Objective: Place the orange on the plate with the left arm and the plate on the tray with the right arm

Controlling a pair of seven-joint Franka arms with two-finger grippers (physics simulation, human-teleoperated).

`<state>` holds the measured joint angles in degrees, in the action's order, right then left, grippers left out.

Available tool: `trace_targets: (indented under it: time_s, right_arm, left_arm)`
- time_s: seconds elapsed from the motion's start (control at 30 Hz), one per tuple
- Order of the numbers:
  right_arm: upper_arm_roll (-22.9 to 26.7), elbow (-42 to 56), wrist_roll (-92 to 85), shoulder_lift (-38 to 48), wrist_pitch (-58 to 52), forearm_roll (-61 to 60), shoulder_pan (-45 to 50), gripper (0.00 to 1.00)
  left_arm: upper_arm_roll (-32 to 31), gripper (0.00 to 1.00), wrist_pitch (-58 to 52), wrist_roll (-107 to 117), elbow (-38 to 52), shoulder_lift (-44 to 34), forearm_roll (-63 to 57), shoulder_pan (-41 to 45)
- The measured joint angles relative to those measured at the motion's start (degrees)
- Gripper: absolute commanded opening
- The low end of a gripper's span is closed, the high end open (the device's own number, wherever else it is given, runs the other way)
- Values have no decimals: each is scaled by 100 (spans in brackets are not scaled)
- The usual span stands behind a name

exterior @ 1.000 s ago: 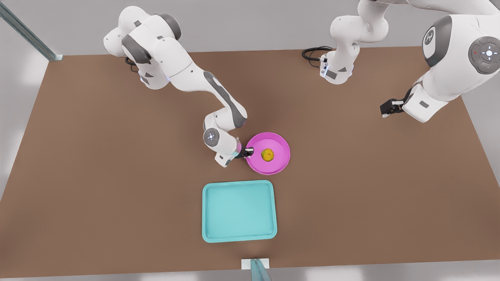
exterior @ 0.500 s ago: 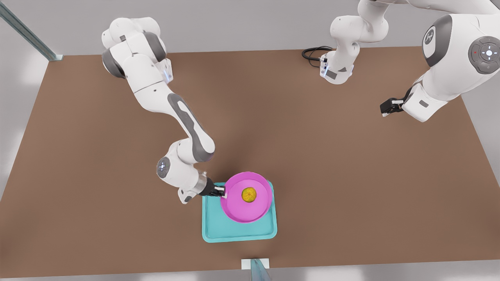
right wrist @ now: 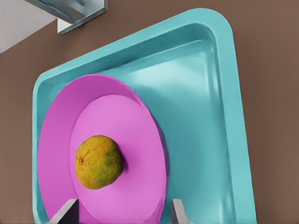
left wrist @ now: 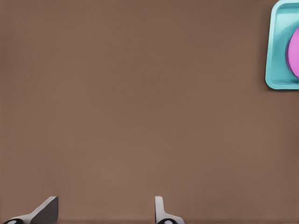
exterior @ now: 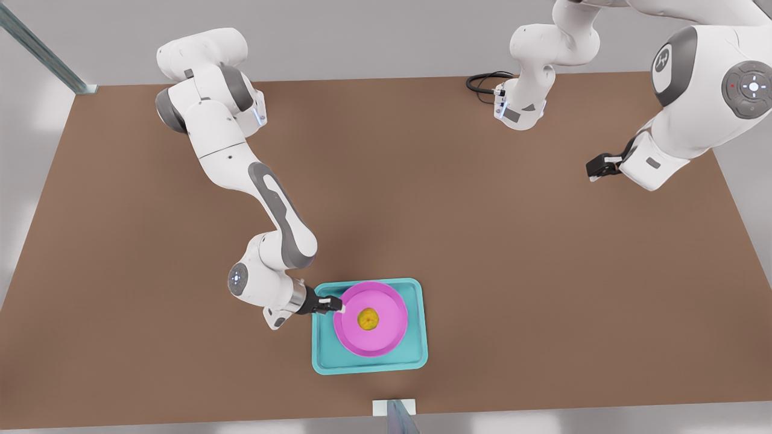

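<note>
The pink plate (exterior: pixel 386 334) lies inside the teal tray (exterior: pixel 416 355), toward its far side, with the orange (exterior: pixel 368 319) at its middle. My right gripper (exterior: pixel 336 305) is at the plate's rim on the front view's left. In the right wrist view its fingers (right wrist: pixel 69 212) stand wide apart on either side of the plate (right wrist: pixel 121 135) edge, open, with the orange (right wrist: pixel 98 162) just ahead and the tray (right wrist: pixel 201 116) beneath. My left gripper (exterior: pixel 597 168) waits open over bare table at the front view's far right; its wrist view catches a corner of the tray (left wrist: pixel 275 70) and plate (left wrist: pixel 294 51).
The brown table (exterior: pixel 543 271) stretches wide around the tray. A black cable (exterior: pixel 482 81) lies at the far edge by an arm base. A small metal bracket (exterior: pixel 395 410) sits at the near edge just below the tray.
The right arm carried the plate with the orange from the table's middle to the tray and set it down inside. Its fingers now stand apart. The left arm stayed put.
</note>
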<state>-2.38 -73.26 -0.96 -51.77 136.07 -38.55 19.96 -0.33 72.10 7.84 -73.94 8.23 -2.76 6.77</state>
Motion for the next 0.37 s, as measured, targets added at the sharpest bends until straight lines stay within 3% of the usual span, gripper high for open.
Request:
trace_targets:
  time_s: [0.07, 0.13, 0.2, 0.23, 0.3, 0.37]
  right_arm:
    - [447, 418, -35, 227, -669, 335, 12, 100]
    - [1399, 1113, -149, 457, -1915, 875, -189, 100]
    - [2201, 1347, -316, 1222, -3011, 1835, -146, 100]
    - [2149, 1198, -392, 2019, -3475, 2308, -222, 100]
    - [1278, -88, -483, 3733, -4150, 3181, -969, 100]
    - [1014, -778, -548, 4445, -4570, 3720, -1278, 100]
  left_arm:
    - [4, 100, 0, -2, 0, 1, 14, 2]
    - [6, 100, -1, -3, -5, 1, 26, 4]
    - [7, 100, -3, -5, -8, 1, 32, 3]
    - [7, 100, -4, -6, -8, 1, 34, 3]
    - [7, 100, -5, -7, -9, 1, 36, 4]
    - [7, 100, -6, -8, -9, 1, 37, 4]
